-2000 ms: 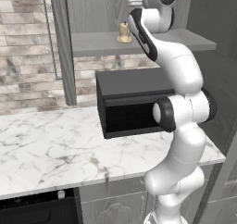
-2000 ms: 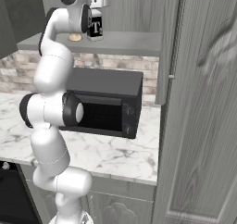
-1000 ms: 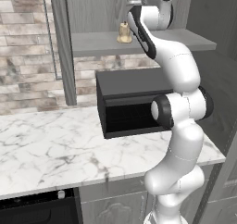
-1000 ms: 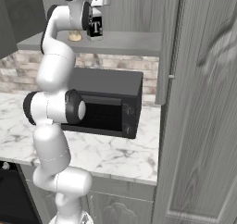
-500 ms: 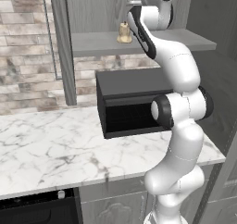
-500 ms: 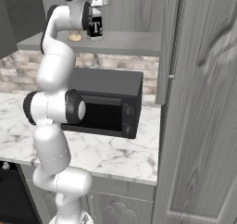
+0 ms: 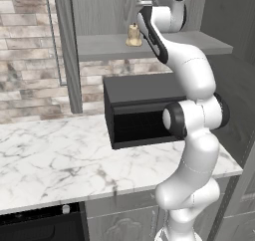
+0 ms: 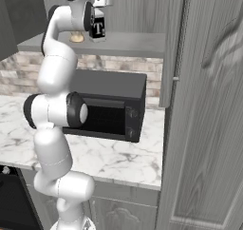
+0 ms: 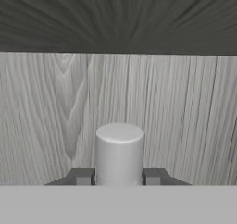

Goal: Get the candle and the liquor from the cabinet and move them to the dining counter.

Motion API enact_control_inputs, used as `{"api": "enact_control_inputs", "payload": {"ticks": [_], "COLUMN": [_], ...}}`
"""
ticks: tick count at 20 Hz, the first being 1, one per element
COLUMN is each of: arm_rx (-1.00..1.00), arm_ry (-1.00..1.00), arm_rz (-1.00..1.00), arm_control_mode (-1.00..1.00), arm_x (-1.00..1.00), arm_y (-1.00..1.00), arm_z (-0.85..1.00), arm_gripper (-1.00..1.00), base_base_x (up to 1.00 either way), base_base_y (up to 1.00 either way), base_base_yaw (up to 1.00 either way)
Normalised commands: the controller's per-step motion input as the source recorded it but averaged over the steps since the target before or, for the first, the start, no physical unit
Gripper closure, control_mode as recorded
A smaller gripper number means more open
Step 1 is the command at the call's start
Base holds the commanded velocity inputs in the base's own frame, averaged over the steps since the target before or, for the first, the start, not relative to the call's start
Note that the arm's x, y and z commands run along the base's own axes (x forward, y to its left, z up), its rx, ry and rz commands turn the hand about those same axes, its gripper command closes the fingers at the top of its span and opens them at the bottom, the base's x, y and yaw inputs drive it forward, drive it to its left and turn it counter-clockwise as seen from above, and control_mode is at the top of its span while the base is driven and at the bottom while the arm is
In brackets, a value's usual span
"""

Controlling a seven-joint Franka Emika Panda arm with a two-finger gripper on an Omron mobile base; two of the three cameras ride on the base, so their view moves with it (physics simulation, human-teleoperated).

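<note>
The liquor (image 8: 98,29), a square pale bottle with a black label and smooth cylindrical stopper, is being pinched between the gripper (image 9: 119,177) fingers on the grey wood-grain cabinet (image 8: 128,43) shelf. The squat tan candle (image 7: 133,35) is being left beside it.

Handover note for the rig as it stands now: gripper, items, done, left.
Gripper: shut on the liquor, fingers either side of its pale stopper, up at the cabinet shelf. From these views the bottle is not yet lifted off the shelf.
Candle: on the same shelf, beside the arm, untouched.
Base is parked at the marble worktop with the microwave.
Done: liquor gripped.
Left: pull the liquor out, carry it to the dining counter, come back for the candle and do the same.
</note>
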Motion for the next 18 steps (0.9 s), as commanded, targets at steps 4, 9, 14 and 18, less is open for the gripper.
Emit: {"api": "enact_control_inputs", "payload": {"ticks": [4, 9, 14, 18], "arm_rx": [0.00, -0.03, 0.00, 0.00], "arm_ry": [0.00, -0.02, -0.12, -0.17], "arm_rz": [0.00, 0.00, 0.00, 0.00], "arm_control_mode": [-1.00, -1.00, -1.00, -1.00], "arm_x": [0.00, -0.06, -0.49, -0.76], "arm_y": [0.18, 0.26, 0.05, -0.05], "arm_z": [-0.37, -0.39, -0.49, -0.30], "arm_gripper": [1.00, 1.00, 1.00, 1.00], "base_base_x": [0.00, 0.00, 0.00, 0.00], "base_base_y": [0.00, 0.00, 0.00, 0.00], "base_base_yaw": [0.00, 0.00, 0.00, 0.00]}}
